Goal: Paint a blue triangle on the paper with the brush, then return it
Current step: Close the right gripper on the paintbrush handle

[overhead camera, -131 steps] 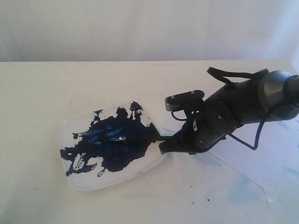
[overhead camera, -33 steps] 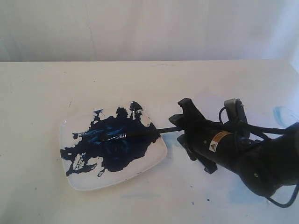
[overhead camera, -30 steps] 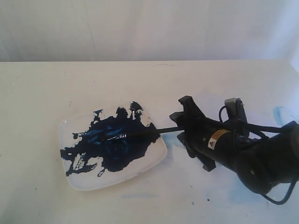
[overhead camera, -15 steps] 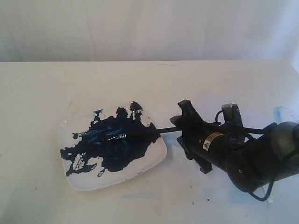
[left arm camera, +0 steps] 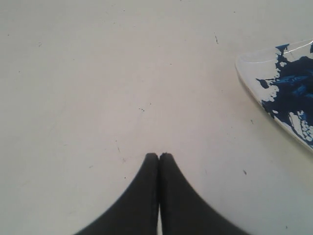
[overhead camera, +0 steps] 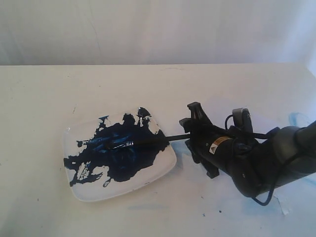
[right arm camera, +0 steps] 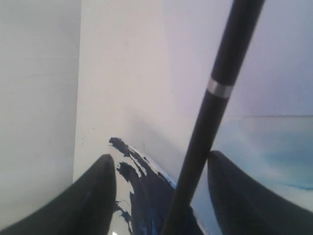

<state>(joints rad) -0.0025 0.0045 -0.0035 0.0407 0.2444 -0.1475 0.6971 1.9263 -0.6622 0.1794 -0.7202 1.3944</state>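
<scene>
1. The brush [overhead camera: 148, 141] lies with its bristles in the paint on the plate [overhead camera: 148, 185]. Its handle runs out over the plate's rim toward the right gripper [overhead camera: 191, 134].
2. That gripper's jaws stand wide apart on either side of the handle and clamp nothing. The handle sits nearer one jaw.
3. Closing off-centre could push the handle sideways, dragging the wet bristles across the plate or flicking paint onto the desk [overhead camera: 39, 123]. A shove along the handle could also slide the plate.
4. The plate holds a broad pool of dark-blue paint [overhead camera: 123, 160]; most of its corners are bare.
5. The left gripper [left arm camera: 158, 157], jaws pressed together and empty, hovers well to the left of the plate.
6. No triangle shows, and the arm hides much beyond the plate.
</scene>
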